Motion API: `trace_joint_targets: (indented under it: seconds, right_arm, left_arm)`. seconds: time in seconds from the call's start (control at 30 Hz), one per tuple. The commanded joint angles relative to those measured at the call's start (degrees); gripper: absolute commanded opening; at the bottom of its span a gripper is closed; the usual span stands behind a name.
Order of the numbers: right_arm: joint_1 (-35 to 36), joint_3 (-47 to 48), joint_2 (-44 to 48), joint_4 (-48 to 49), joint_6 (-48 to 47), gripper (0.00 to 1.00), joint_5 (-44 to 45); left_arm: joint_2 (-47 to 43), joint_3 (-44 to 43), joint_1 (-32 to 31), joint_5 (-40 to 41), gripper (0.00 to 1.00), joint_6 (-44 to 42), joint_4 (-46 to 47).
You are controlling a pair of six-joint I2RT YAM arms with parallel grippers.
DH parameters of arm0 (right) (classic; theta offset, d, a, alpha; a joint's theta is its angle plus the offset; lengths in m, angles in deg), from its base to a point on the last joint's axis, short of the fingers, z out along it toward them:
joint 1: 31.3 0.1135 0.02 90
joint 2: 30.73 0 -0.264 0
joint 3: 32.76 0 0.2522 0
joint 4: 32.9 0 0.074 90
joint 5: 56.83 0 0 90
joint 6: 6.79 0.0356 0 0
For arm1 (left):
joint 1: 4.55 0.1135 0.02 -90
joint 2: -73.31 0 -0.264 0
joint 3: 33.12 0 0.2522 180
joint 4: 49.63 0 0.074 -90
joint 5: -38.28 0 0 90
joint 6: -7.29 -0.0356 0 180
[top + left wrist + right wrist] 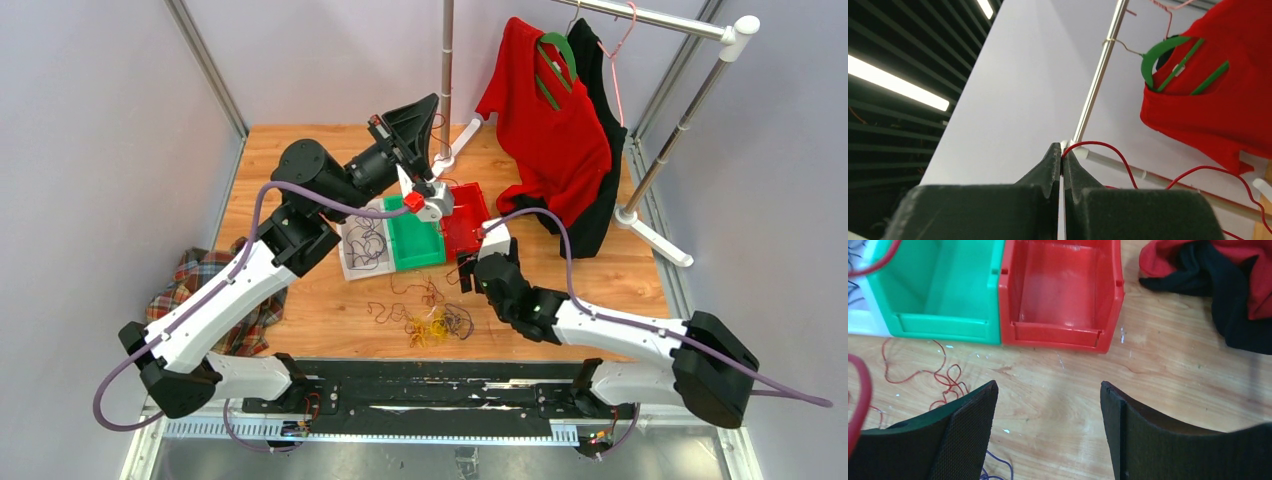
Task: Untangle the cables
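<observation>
A green plastic bin [943, 325] and a red plastic bin [1058, 335] stand touching side by side on the wooden surface [600, 290]. A red shirt [550, 130] on a green hanger [558, 55] and a black garment [600, 200] hang from a metal rack [690, 120]. A plaid cloth [195, 280] lies at the left edge.

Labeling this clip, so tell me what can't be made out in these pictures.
Left wrist: the red cable in the shut left end effector runs off the right edge, end unseen.
Top: loose cables too thin to trace crossings.
Right wrist: fingers of the open right end effector hide strands.
</observation>
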State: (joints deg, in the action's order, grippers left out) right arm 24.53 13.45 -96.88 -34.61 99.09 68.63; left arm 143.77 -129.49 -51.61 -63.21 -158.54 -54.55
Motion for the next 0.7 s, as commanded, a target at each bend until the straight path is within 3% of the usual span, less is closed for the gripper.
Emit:
trace_joint_targets:
  seconds: [0.0,0.43,0.67]
  right_arm:
    - [-0.9,2.7,-3.0,-4.3,2.6,0.75,2.5]
    - [-4.3,-3.4,0.2,-11.3,16.2,0.75,4.1]
    - [-4.4,-8.0,9.3,-14.9,20.8,0.75,2.5]
  left_arm:
    - [0.2,-0.4,0.6,5.4,0.00,-1.6,2.3]
    - [0.9,-1.5,3.8,6.8,0.00,-2.2,8.1]
    - [4.3,-4.6,6.5,10.3,0.00,-1.9,9.1]
